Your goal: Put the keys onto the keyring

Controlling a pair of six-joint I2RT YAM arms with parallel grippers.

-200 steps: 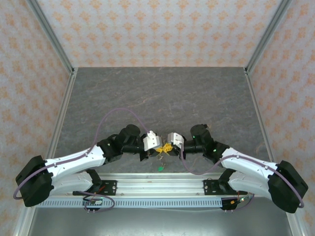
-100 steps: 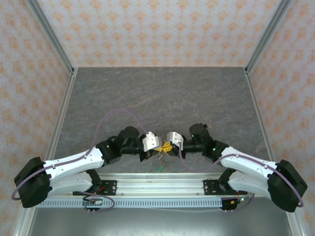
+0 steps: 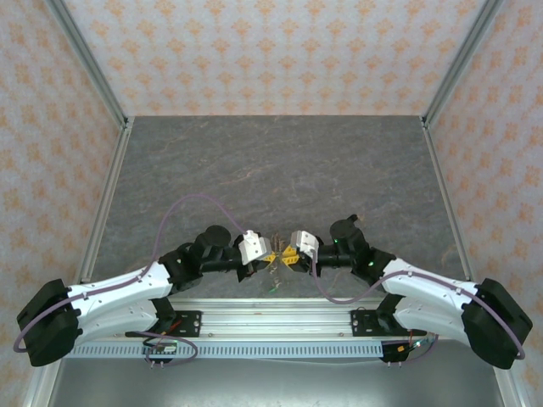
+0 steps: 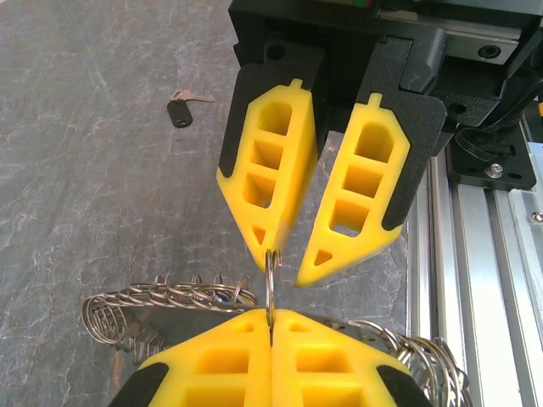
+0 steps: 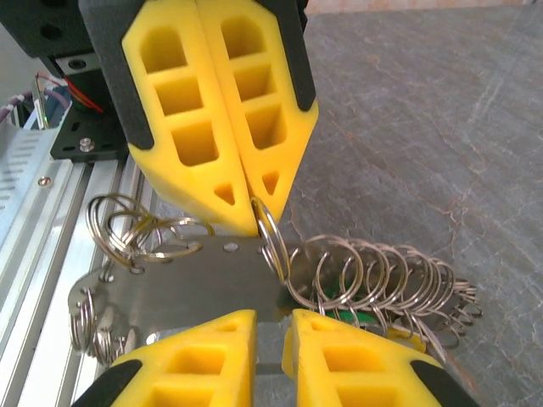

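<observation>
Left gripper (image 4: 271, 315) clenched on upright split ring (image 4: 270, 284) of keyring bunch (image 5: 373, 275), just beyond rail (image 4: 475, 280). Right gripper (image 4: 287, 267) released, jaws narrowly apart, one fingertip touching ring top. Dark-headed key (image 4: 180, 111) flat on table, well away from rail. Green key (image 3: 273, 291) near rail.

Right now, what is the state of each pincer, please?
Left pincer: closed on a thin silver metal ring.
Right pincer: slightly open, gripping nothing.

The left end effector (image 4: 271, 320) pinches a thin metal ring (image 4: 269, 278), facing the slightly parted right end effector (image 4: 288, 265). A dark-headed key (image 4: 180, 111) lies on the surface (image 4: 85, 195) beyond.
</observation>
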